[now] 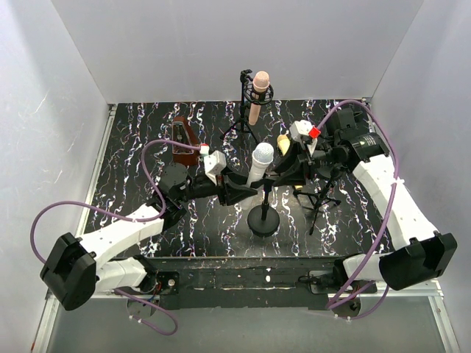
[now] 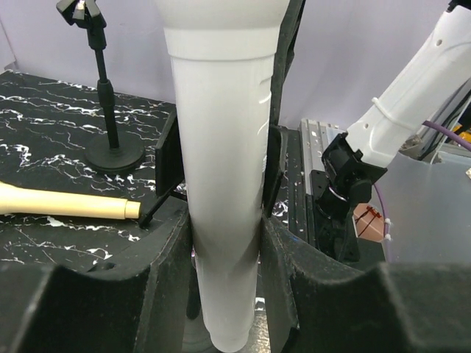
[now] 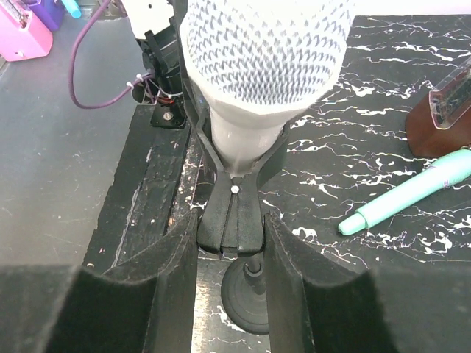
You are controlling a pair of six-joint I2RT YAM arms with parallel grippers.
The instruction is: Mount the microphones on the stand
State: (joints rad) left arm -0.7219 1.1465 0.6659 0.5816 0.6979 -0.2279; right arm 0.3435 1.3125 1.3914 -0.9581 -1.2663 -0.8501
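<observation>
One pink microphone [image 1: 256, 92] is already clipped. The left end effector [image 2: 227, 243] grips the white microphone [image 1: 262, 160], seated in a stand clip [image 3: 232, 213] that the right end effector [image 3: 229, 250] pinches. The teal microphone [image 3: 412, 193] and yellow microphone [image 2: 66, 202] lie on the desk [image 3: 368, 103].

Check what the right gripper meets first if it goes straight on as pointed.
The stand's clip, already between the right gripper's fingers, then the white microphone sitting in it. Depth is unclear, but there looks to be hardly any free travel.
</observation>
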